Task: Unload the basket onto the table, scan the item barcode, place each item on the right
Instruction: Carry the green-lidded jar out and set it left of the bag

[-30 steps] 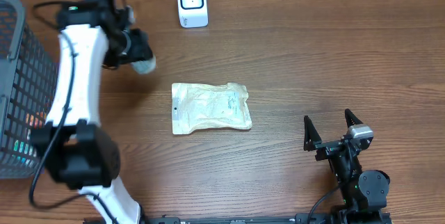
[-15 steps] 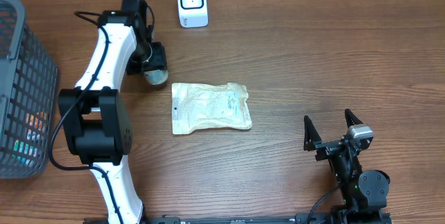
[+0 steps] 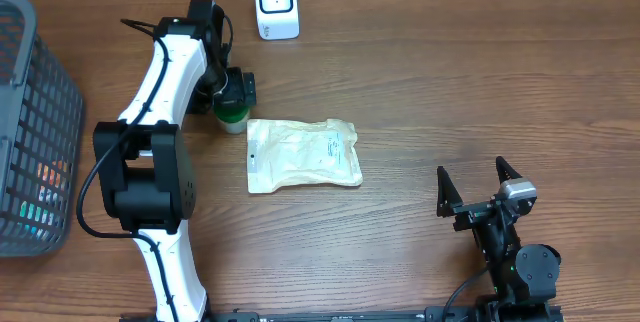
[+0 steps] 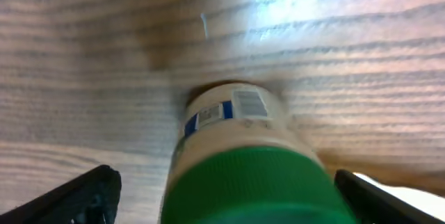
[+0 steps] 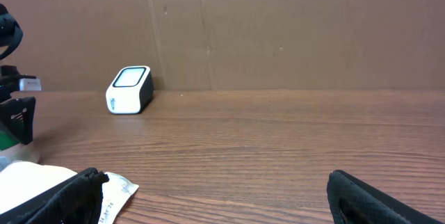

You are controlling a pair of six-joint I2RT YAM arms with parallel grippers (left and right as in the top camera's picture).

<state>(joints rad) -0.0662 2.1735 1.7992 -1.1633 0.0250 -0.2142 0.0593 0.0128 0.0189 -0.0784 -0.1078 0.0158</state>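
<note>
Nearest the robot's base, the right gripper [image 3: 470, 169] rests idle with its jaws spread and nothing between them, well apart from everything else on the brown wooden table [image 3: 450, 72]. Farther out, towards the middle, a flat cream-coloured plastic pouch [image 3: 303, 155] lies with its long side across the table. Just beyond its left corner stands the small white plastic bottle with a green screw cap [image 3: 232, 115]. It is upright with its long axis vertical, and a barcode label shows on its side in the left wrist view. The left gripper [image 3: 236, 92] sits directly over it with both fingers wide of the bottle and clear of its sides, so it grips nothing. At the far edge, near but slightly right of the bottle, stands the small white box-shaped barcode scanner [image 3: 276, 4]. The left arm is much the nearer; a re-grip would likely come first.
</note>
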